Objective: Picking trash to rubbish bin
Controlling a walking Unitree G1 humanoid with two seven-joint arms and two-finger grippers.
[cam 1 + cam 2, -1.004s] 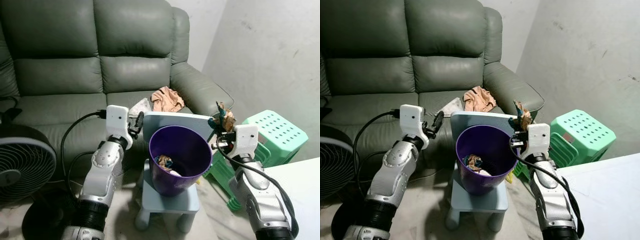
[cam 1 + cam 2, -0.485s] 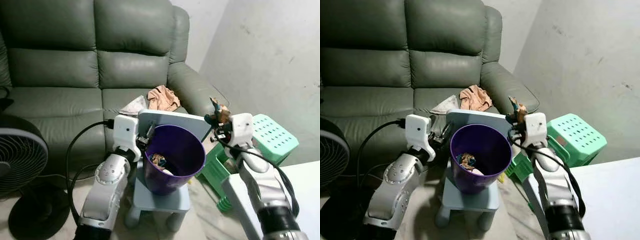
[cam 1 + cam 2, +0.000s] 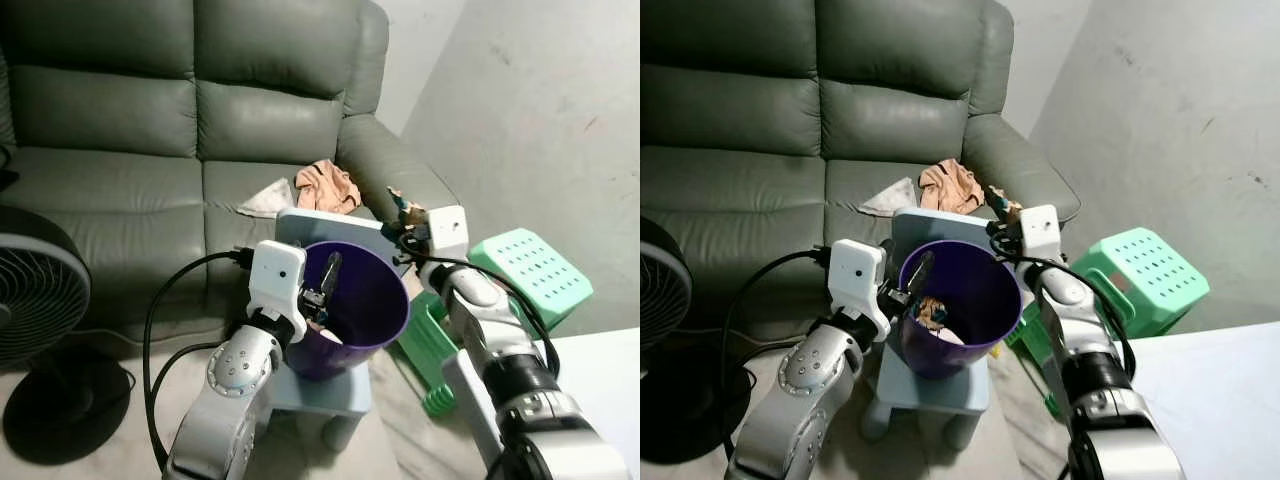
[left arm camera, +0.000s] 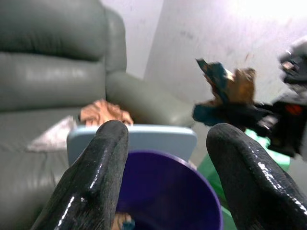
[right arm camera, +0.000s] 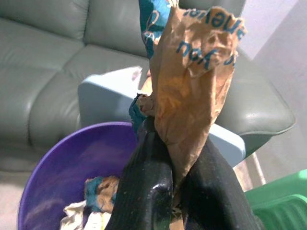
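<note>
A purple bin (image 3: 362,318) stands on a small pale blue chair (image 3: 322,226) in front of the sofa, with crumpled trash (image 5: 100,189) at its bottom. My right gripper (image 3: 406,230) is just past the bin's far right rim, shut on a crumpled brown and blue wrapper (image 5: 193,81) that sticks up above the fingers. That wrapper (image 4: 224,89) hangs above the rim in the left wrist view. My left gripper (image 3: 324,284) is open at the bin's near left rim, its fingers (image 4: 96,172) reaching over the opening with nothing between them.
On the grey-green sofa (image 3: 130,150) behind the bin lie a crumpled peach-coloured cloth (image 3: 328,185) and a white tissue (image 3: 264,200). A green plastic stool (image 3: 530,264) stands to the right, a black fan (image 3: 30,290) to the left. A white surface (image 3: 600,370) fills the near right corner.
The camera has shifted slightly. My left gripper has moved from beside the chair back to over the bin's left rim. The right gripper, still holding the wrapper, has come in toward the bin's far rim.
</note>
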